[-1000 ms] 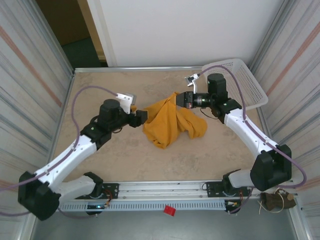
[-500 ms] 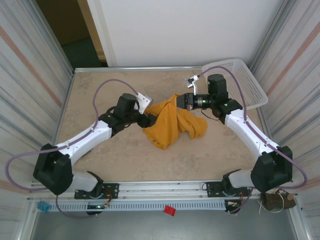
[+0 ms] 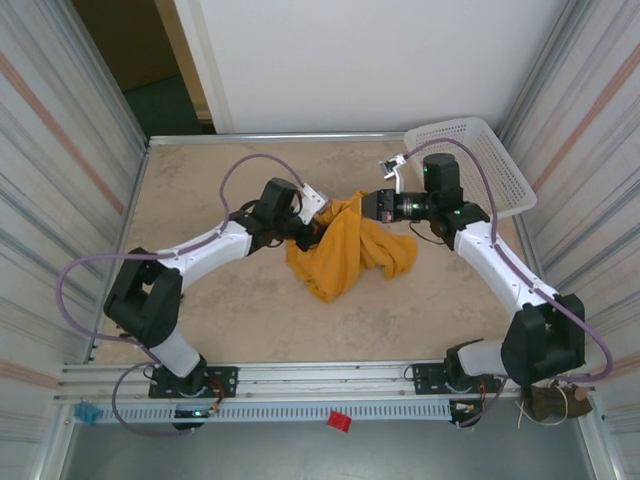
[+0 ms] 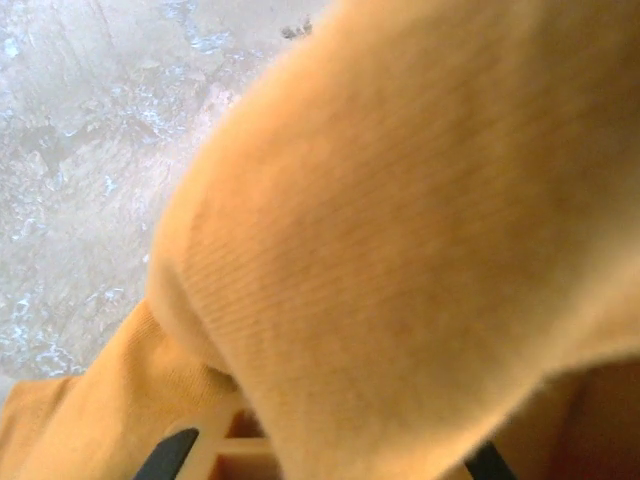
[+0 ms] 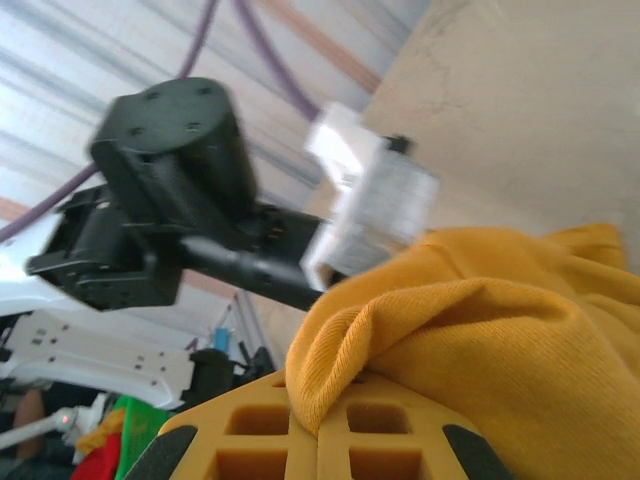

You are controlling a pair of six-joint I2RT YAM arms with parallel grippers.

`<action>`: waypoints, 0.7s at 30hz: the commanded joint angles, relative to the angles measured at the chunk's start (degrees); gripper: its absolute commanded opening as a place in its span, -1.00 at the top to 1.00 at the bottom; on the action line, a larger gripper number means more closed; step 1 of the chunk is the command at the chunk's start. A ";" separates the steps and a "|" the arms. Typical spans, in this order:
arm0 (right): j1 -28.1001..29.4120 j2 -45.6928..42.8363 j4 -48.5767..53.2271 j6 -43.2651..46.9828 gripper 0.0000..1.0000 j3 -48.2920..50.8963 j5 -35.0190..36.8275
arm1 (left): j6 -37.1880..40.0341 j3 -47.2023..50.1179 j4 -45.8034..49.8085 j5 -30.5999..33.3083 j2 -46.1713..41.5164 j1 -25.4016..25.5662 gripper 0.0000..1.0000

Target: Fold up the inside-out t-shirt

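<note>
The inside-out t-shirt (image 3: 345,250) is bunched at mid-frame, its lower folds on the tabletop (image 3: 200,190), with a white basket (image 3: 490,165) at upper right. The left hand (image 3: 318,228) pinches its left edge and the right hand (image 3: 362,203) pinches its top, both arms reaching inward, elbows out.

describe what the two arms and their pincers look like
Both match: the left arm and right arm have white links between chunky black joint housings, with a purple cable running along each. A small white camera block sits at each wrist. The right pincer has yellow-orange lattice fingers with black edges.
</note>
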State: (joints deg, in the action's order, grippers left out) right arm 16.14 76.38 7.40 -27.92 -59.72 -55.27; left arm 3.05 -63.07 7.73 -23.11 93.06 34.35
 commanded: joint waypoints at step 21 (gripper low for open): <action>17.58 -10.10 18.07 -8.24 -0.67 -2.43 46.62 | -35.01 1.17 -6.39 -3.23 -19.78 -2.55 1.00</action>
State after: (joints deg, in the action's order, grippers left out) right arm 31.57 63.90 23.88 -33.06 -61.41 -14.94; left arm -29.17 -59.51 1.98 -27.07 73.60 31.55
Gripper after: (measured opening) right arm 0.836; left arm 0.051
